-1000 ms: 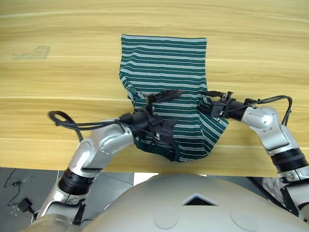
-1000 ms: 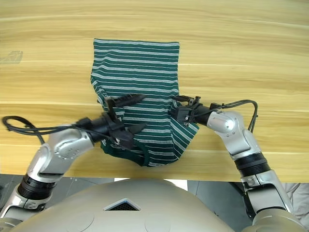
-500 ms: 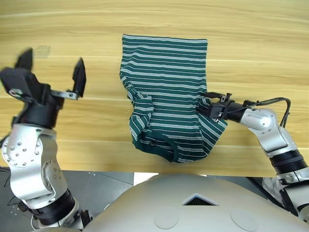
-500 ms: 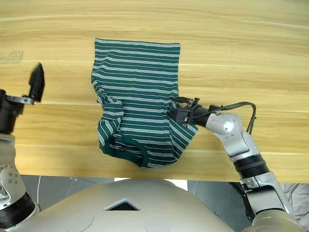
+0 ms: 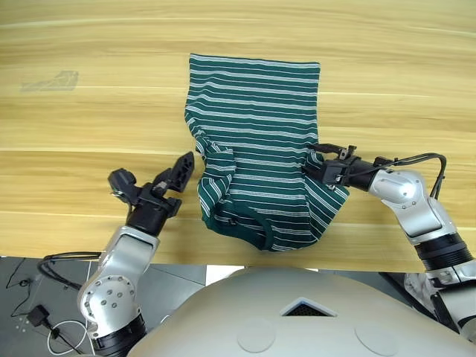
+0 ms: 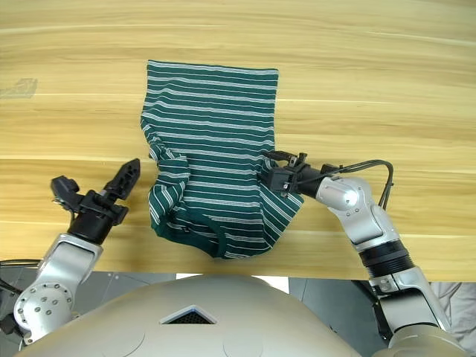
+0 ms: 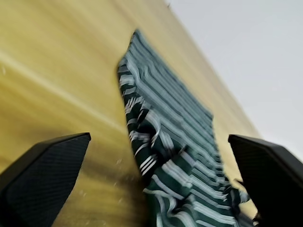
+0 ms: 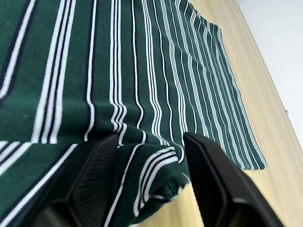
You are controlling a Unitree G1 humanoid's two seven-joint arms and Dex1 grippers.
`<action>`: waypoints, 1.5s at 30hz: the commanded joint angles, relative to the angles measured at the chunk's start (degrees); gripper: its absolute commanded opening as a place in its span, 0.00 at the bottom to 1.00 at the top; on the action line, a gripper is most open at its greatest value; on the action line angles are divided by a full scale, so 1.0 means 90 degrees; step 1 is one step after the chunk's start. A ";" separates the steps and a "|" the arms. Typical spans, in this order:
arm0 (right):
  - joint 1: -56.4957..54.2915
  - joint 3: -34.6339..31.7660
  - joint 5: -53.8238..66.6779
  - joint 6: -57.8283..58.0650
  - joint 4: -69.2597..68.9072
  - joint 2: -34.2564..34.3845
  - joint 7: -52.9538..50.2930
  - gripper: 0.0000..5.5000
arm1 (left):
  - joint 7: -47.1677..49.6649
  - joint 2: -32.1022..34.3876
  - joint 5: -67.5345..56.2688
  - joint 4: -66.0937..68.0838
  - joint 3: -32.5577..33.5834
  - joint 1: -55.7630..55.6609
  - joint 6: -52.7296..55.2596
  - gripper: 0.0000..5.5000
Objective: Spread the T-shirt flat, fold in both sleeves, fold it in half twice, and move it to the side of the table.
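Observation:
The green striped T-shirt (image 5: 253, 119) lies in the middle of the wooden table (image 5: 89, 126). Its far half is flat; the near half is bunched and wrinkled close to the front edge. My left gripper (image 5: 152, 175) hovers just left of the bunched part, open, holding nothing; the left wrist view has the shirt (image 7: 161, 137) ahead between the spread fingers (image 7: 42, 175). My right gripper (image 5: 320, 160) sits at the shirt's right edge, shut on a fold of the cloth (image 8: 142, 156), which puckers between its fingers (image 8: 90, 184).
The table's front edge (image 5: 149, 256) runs just under the bunched hem. A faint grey mark (image 5: 48, 80) shows on the wood at the far left. Bare wood lies left, right and beyond the shirt.
My left gripper let go of the shirt's near left part, swung out high to the left, then came down beside the shirt, open. The right gripper kept its hold.

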 commanded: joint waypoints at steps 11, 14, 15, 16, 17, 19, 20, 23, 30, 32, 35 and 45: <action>0.0074 0.0224 -0.0316 0.0123 0.0231 -0.0022 0.0050 0.47 | -0.0724 0.0541 0.0706 0.0116 -0.0848 -0.0082 0.0061 0.95; 0.0074 0.0240 -0.0336 0.0119 0.0236 -0.0013 0.0037 0.47 | -0.0828 0.0604 0.0675 0.0070 -0.0903 -0.0009 0.0093 0.87; 0.0069 0.0248 -0.0346 0.0116 0.0245 -0.0009 0.0035 0.47 | -0.0844 0.0617 0.0700 0.0066 -0.0907 -0.0001 0.0078 0.84; 0.0063 0.0255 -0.0356 0.0112 0.0255 -0.0006 0.0033 0.47 | -0.0844 0.0620 0.0713 0.0074 -0.0897 -0.0009 0.0062 0.80; 0.0056 0.0260 -0.0370 0.0108 0.0271 -0.0001 0.0028 0.47 | -0.0842 0.0620 0.0715 0.0086 -0.0884 -0.0022 0.0050 0.77; 0.0043 0.0270 -0.0396 0.0091 0.0301 0.0004 0.0013 0.47 | -0.0850 0.0621 0.0709 0.0112 -0.0861 -0.0045 0.0034 0.71; 0.0038 0.0275 -0.0402 0.0086 0.0314 0.0007 0.0005 0.47 | -0.0851 0.0622 0.0712 0.0126 -0.0857 -0.0063 0.0030 0.68; 0.0031 0.0304 -0.0415 0.0076 0.0343 -0.0003 -0.0005 0.47 | -0.0865 0.0632 0.0755 0.0162 -0.0874 -0.0106 0.0021 0.60; 0.0047 0.0378 -0.0463 0.0034 0.0408 0.0005 -0.0082 0.47 | -0.0932 0.0632 0.0889 0.0202 -0.0932 -0.0156 -0.0033 0.41; 0.0070 0.0392 -0.0481 0.0018 0.0417 0.0003 -0.0095 0.47 | -0.0960 0.0637 0.0928 0.0198 -0.0950 -0.0153 -0.0054 0.35; 0.0076 0.0403 -0.0499 -0.0001 0.0439 0.0003 -0.0115 0.47 | -0.1012 0.0632 0.0985 0.0189 -0.0973 -0.0137 -0.0092 0.26; 0.0037 0.0417 -0.0550 -0.0085 0.0581 0.0029 -0.0236 0.47 | -0.1208 0.0672 0.1231 0.0162 -0.1138 -0.0094 -0.0093 0.00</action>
